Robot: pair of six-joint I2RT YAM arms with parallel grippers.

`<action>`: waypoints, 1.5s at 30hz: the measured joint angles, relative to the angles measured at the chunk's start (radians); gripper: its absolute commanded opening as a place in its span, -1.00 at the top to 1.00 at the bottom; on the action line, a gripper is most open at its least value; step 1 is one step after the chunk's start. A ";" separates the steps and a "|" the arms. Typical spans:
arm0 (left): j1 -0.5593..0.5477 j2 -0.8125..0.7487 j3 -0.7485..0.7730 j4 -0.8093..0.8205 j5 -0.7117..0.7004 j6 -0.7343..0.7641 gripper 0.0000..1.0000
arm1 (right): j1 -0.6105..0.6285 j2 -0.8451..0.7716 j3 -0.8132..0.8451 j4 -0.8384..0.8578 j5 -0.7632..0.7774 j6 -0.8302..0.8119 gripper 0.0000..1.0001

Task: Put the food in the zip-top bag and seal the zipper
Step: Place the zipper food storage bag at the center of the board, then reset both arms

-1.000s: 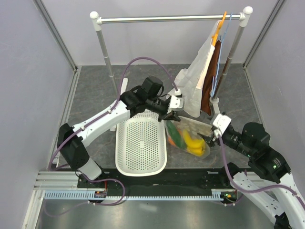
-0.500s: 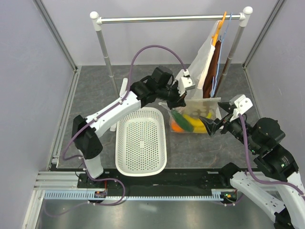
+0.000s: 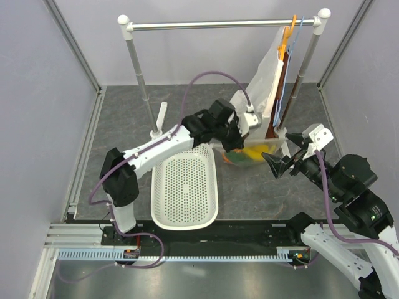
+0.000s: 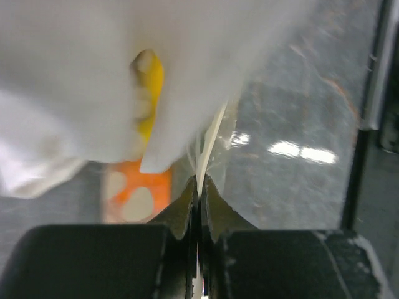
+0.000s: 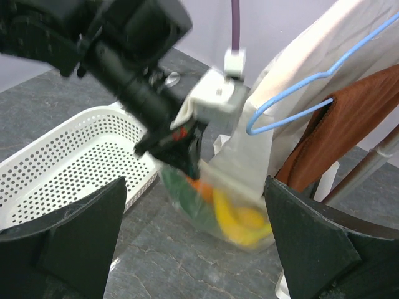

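Food (image 3: 244, 154) sits inside the zip-top bag (image 5: 246, 159), at the white basket's (image 3: 185, 187) two o'clock, its edge clenched in your left claw (image 4: 198, 187). Your right claw (image 3: 277, 167) gapes empty at the bag's four o'clock; laying the bag down flat looks next, so keep it clear while the left claw lowers the bag and lets go.

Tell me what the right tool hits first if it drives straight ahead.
Most likely the zip-top bag, hanging from the left tool straight ahead; the gap before it looks free, though depth is unclear.

The clear dotted zip-top bag (image 5: 240, 159) hangs upright, its bottom bulging with food (image 5: 218, 208) (banana (image 5: 240, 223), orange (image 4: 134, 187), cucumber (image 5: 185, 189)).
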 measured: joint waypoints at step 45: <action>0.457 -0.521 -0.301 -0.280 0.261 -0.314 -0.99 | -0.111 -0.101 -0.122 -0.135 0.029 0.007 -0.96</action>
